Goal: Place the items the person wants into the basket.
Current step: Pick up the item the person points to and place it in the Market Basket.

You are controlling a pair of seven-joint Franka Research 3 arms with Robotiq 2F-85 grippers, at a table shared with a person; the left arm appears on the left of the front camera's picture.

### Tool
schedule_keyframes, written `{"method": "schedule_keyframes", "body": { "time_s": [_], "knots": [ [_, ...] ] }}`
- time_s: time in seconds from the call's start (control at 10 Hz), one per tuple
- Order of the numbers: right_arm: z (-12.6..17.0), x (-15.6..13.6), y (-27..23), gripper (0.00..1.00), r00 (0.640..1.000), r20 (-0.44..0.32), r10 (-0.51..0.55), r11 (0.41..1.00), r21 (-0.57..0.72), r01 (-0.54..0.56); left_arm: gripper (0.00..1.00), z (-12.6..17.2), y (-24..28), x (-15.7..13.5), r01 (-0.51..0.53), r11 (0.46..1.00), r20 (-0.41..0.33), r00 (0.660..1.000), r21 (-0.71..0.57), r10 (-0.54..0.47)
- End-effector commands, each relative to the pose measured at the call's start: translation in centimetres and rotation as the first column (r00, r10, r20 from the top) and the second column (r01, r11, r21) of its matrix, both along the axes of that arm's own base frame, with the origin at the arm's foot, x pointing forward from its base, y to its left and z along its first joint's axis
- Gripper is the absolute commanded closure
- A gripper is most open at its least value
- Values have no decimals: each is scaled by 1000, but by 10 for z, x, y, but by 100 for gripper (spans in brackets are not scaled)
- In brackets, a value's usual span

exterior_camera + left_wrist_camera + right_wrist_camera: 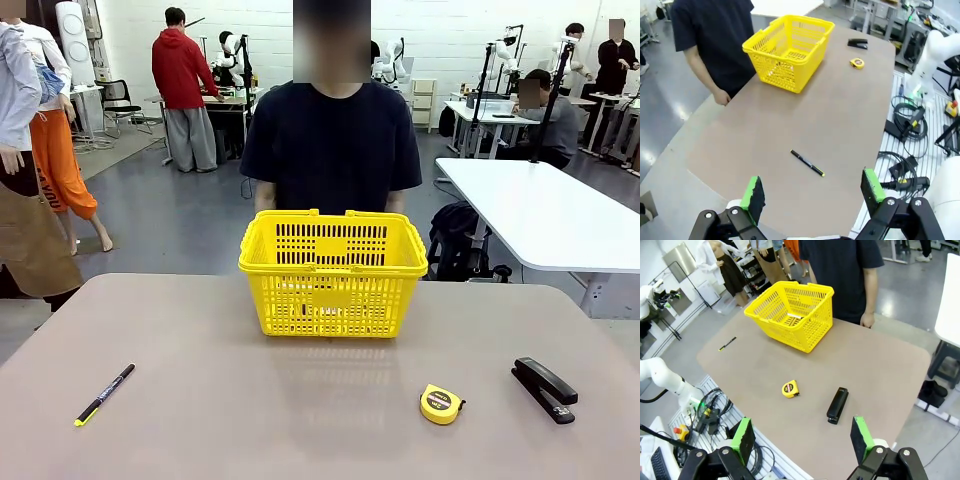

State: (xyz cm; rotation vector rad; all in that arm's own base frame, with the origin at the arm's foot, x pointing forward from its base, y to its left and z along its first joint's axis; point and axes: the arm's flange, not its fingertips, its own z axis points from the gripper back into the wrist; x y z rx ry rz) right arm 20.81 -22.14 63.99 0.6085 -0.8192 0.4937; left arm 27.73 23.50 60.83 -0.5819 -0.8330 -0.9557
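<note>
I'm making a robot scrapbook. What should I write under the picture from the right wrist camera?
Open right end effector above a table with a yellow basket, tape measure and stapler.

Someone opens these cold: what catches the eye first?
The yellow shopping basket stands at the far middle of the table, directly before the person in the navy T-shirt. Nearer the robot lie a black stapler at right, a yellow tape measure beside it, and a black pen with a yellow tip at left. The left gripper and right gripper hang above the near edge, green-padded fingers spread wide.
</note>
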Motion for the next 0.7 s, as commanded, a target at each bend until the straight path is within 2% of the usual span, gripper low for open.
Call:
{"method": "schedule_keyframes", "body": {
  "time_s": [0.0, 0.1, 0.6],
  "knots": [
    [1, 2, 1, 0, 1000, 23, 19, 1000, 24, -19, 0, -2, -3, 10, -31, 999, 54, 998, -20, 32],
    [1, 2, 1, 0, 1000, 23, 19, 1000, 24, -19, 0, 0, 0, 0, 0, 1000, 0, 1000, 0, 0],
    [1, 2, 1, 0, 1000, 23, 19, 1000, 24, -19, 0, 0, 0, 0, 0, 1000, 0, 1000, 0, 0]
  ]
}}
